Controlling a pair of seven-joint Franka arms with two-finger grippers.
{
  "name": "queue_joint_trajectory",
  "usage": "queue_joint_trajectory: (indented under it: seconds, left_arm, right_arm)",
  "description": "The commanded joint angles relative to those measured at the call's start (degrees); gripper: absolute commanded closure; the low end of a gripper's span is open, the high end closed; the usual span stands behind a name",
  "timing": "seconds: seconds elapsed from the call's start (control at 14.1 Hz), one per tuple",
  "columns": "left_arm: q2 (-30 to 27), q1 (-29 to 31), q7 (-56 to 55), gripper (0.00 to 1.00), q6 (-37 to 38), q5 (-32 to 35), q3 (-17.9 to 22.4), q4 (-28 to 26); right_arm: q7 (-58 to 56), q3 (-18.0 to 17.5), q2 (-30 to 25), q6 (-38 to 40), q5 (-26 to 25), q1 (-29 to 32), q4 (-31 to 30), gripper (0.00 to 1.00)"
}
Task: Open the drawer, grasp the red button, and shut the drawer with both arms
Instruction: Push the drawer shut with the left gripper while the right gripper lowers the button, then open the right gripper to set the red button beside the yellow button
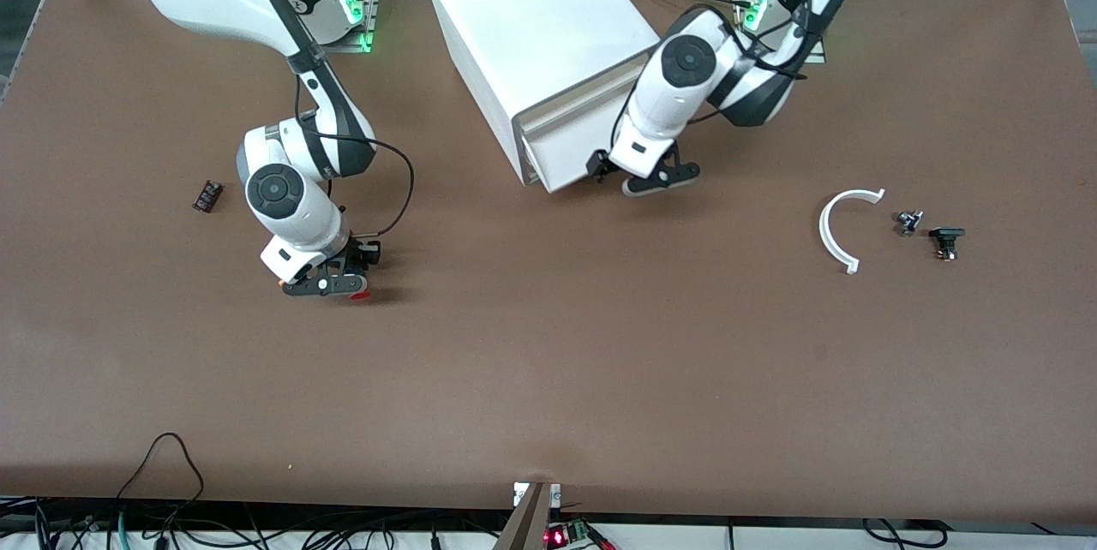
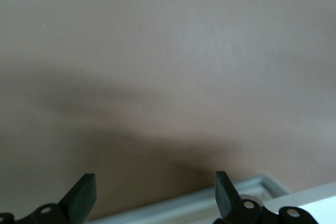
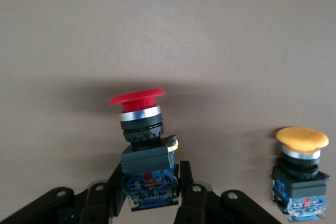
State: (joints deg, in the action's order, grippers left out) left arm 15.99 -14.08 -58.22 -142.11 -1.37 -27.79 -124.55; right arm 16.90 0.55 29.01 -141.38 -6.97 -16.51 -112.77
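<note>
Front view. Risk of dropping the small push button with round red cap and black cube body [image 1: 360, 294]: clenched only at its lower body by the right tool [image 1: 330, 283], so liable to tip or slip on a quick swing. Poised low over the brown tabletop [image 1: 600, 379], toward the right arm's end, wrist bent down from a folded elbow. Risk also of skewing the big white box cabinet [image 1: 531, 36] by a slanted push, given the left tool [image 1: 630, 176] pressed close to the shallow white drawer with cream slat front [image 1: 561, 158]. Forearm dropped steeply, wrist turned toward the cabinet front. Cannot tell whether fully home.

Left wrist view. Left tool [image 2: 155, 198] released, black fingertips [image 2: 84, 195] spread wide with nothing between. Pale drawer rim [image 2: 262, 184] just beneath. Danger of catching that rim when withdrawing.

Right wrist view. Right tool [image 3: 152, 195] grasping the red-capped button [image 3: 142, 129] on its side, with slight tilt. Same-sized button with orange-yellow cap [image 3: 302, 171] lying on its side just beside on the tabletop, apart from the tool. Easy to knock away with a sideways move.
</note>
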Motion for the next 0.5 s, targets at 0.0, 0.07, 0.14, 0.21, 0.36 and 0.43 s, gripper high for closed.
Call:
queue_joint_trajectory:
  seconds: [0.0, 0.07, 0.14, 0.21, 0.36, 0.43]
  left_arm:
    - [-2.6, 0.3, -0.2, 0.0, 1.8, -0.2, -2.5, -2.3]
    - [-2.5, 0.3, -0.1, 0.0, 2.6, -0.3, -3.5, -2.4]
    - [-2.6, 0.3, -0.2, 0.0, 3.8, -0.5, -4.5, -2.4]
    - [-2.7, 0.4, -0.1, 0.0, 5.2, -0.7, -5.8, -2.6]
    - [-2.9, 0.5, -0.1, 0.0, 5.6, -0.7, -7.5, -2.6]
    - [-2.8, 0.8, -0.1, 0.0, 5.5, -0.7, -7.5, -2.6]
  right_arm:
    - [4.8, 0.2, -4.8, 1.9, -0.6, 0.0, -1.1, 0.0]
    - [7.5, 0.0, -6.0, 6.8, -0.4, 0.0, 1.5, 0.0]
    - [9.0, -0.3, -7.1, 12.2, -0.4, 0.0, 4.5, 0.0]
    - [9.3, -0.4, -7.5, 17.7, -0.4, -0.1, 8.7, 0.0]
    - [9.3, -0.4, -7.6, 25.2, -0.2, -0.1, 16.1, 0.0]
    - [9.1, -0.3, -7.7, 27.7, -0.2, -0.1, 19.0, 0.0]
